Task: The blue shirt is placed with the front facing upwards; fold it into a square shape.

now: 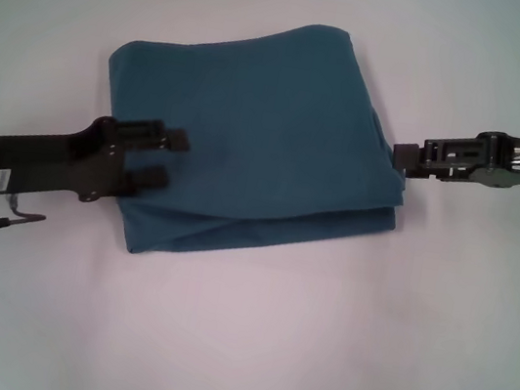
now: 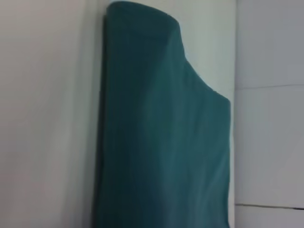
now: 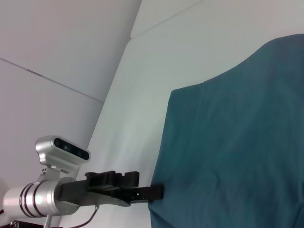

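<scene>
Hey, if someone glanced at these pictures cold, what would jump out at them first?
The blue shirt, already folded into a rough square, lies mid-table with no print showing. The left gripper reaches over its left edge, fingers spread apart, while the right gripper sits at its right edge.

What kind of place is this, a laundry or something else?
Probably a robot test bench, not a laundry: a bare white tabletop, one folded dark teal-blue cotton shirt, and black left gripper and right gripper at its edges.

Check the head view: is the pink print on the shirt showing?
No. The blue shirt lies folded into a rough square, showing only plain blue fabric.
</scene>
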Tool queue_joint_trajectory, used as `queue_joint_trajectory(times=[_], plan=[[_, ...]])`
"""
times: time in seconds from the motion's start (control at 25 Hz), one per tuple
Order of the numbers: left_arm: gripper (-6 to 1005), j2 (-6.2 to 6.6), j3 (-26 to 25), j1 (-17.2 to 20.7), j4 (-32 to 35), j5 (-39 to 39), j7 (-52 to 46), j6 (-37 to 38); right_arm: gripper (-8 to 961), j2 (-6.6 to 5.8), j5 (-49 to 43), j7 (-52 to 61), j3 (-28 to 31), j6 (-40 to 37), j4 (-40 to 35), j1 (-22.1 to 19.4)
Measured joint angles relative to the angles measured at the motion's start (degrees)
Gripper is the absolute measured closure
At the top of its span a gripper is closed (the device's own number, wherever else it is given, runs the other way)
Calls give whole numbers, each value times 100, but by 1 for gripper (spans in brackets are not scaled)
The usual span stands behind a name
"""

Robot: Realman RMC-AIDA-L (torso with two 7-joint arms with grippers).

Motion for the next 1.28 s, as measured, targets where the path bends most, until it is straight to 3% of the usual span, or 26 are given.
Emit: queue_joint_trajectory(times=[0.24, 0.52, 0.92, 1.12, 1.28], plan=[[291, 21, -16, -8, 24, 38, 31, 56, 367, 0, 1, 36, 1, 7, 0, 0], [291, 101, -331, 124, -169, -120, 115, 848, 367, 0, 1, 45, -2, 16, 0, 21], [292, -121, 251, 127, -63, 58, 130, 124, 368, 35, 1, 45, -32, 84, 0, 7], [292, -118, 380, 94, -28, 62, 132, -20, 367, 25, 1, 46, -19, 84, 2, -2], [292, -68, 71, 153, -129, -44, 228, 546, 367, 12, 1, 46, -15, 96, 7, -4]])
